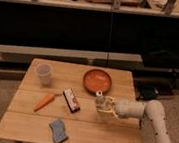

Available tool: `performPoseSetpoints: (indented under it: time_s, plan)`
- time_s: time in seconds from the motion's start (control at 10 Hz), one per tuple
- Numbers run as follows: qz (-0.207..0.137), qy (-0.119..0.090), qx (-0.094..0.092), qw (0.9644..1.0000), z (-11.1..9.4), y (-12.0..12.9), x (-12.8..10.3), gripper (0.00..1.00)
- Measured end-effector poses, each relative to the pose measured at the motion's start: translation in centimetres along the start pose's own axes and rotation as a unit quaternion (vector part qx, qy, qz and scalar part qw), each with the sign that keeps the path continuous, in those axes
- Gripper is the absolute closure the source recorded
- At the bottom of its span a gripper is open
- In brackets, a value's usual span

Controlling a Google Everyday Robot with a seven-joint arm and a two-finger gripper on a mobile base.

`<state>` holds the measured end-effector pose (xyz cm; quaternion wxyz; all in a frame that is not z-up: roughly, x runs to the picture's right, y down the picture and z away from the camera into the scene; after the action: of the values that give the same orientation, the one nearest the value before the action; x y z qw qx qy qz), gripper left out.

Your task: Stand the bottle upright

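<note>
The small whitish bottle [100, 101] with a white cap is held about upright above the wooden table [89, 129], just in front of the orange bowl [97, 80]. My gripper [106, 106] reaches in from the right on a white arm [149, 115] and sits right against the bottle, its fingers around the bottle's body. The bottle's lower part is partly hidden by the gripper.
A translucent white cup [43, 73] stands at the table's back left. A carrot [44, 101], a dark snack bar [70, 99] and a blue sponge [58, 130] lie left of the gripper. A dark counter with shelves runs behind the table.
</note>
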<state>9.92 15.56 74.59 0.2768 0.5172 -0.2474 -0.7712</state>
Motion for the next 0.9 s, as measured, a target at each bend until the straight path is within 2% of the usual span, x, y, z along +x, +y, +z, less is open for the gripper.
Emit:
performPoseSetpoints:
  time_s: [0.4,0.7,0.9]
  plan:
    - [0.002,0.011,-0.013,0.9999,0.6,0.6,0.2,0.96]
    - [0.011,0.036,-0.016,0.9992,0.7,1.0,0.3,0.96]
    - [0.019,0.046,-0.028,0.9984,0.6,1.2,0.4,0.96]
